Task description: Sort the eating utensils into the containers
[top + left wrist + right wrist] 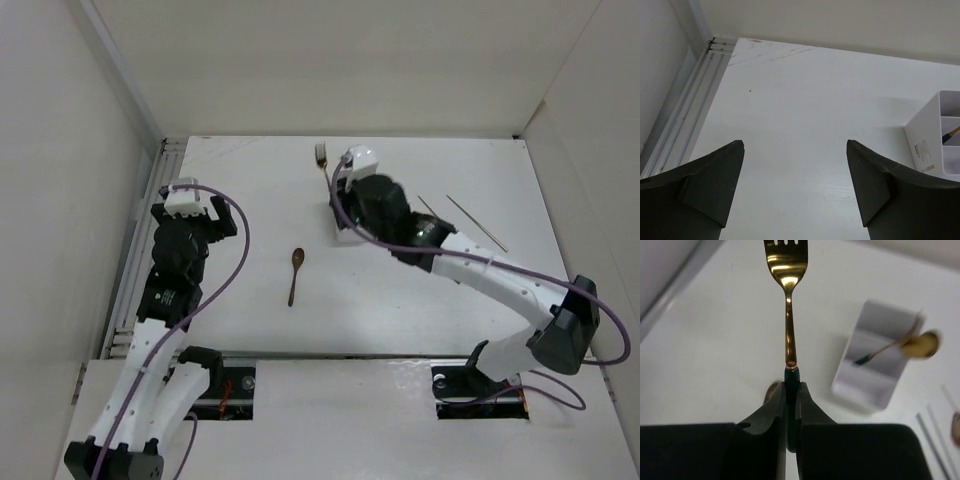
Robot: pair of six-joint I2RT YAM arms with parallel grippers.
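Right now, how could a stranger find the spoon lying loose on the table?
On the white table, look between the left arm and right arm. The spoon lies there flat and alone; the fork is in the right gripper.

Robotics lab test cell. White table [250,180], plain white enclosure walls [350,60], metal rail [140,240] at frame left, left arm [175,265] and right arm [490,280] bolted at bottom, purple cables [244,240].

One fork [786,315], at least three chopsticks [476,222], one white box [865,390], at least two spoons [296,270].
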